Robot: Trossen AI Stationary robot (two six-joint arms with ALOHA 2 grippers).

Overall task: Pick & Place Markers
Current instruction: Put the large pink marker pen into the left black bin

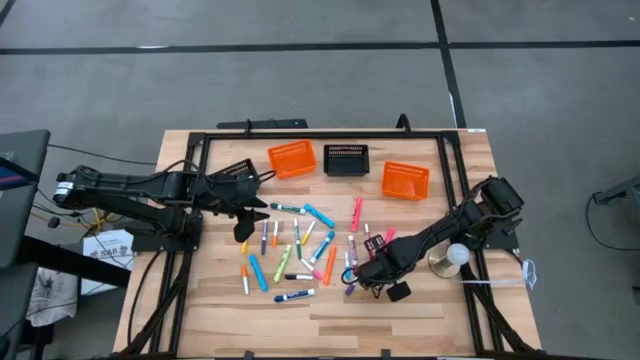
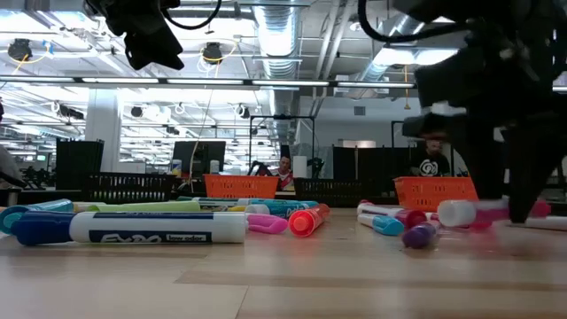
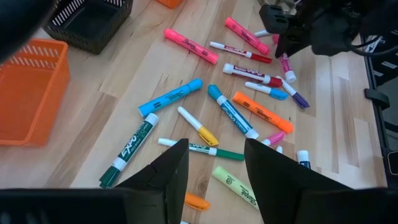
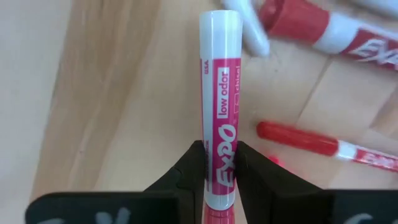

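Pink and white plastic fills the right wrist view: a pink Expo marker (image 4: pixel 220 106), a smooth cylinder with a white end and a glossy printed label, sits clamped between the two dark fingers (image 4: pixel 189 168) of the right pincer (image 4: pixel 219 163), which press against its barrel on both sides. From above, that right pincer (image 1: pixel 366 270) is down at the right-hand part of the marker scatter on the pale wooden plank counter (image 1: pixel 210 310), among pink, red and purple pens. The markers (image 1: pixel 300 245) lie loose across the middle of the counter, pointing every way: light blue, green, orange, yellow, pink and white-bodied ones, all short capped tubes. In the low view the pincer's dark bulk stands over a blurred pink marker (image 2: pixel 492 211) close to the wood, while a long white Expo marker with a dark blue cap (image 2: pixel 133 227) lies nearest the camera. Four small mesh baskets sit in a row at the far side: a black basket, an orange basket (image 1: pixel 291 158), another black basket (image 1: pixel 346 159) and a second orange basket (image 1: pixel 405 180). The left pincer (image 3: pixel 214 180) hangs above the left part of the scatter, its matte wedge-shaped fingers standing apart with nothing between them, a green-capped marker (image 3: pixel 200 149) on the counter beneath.
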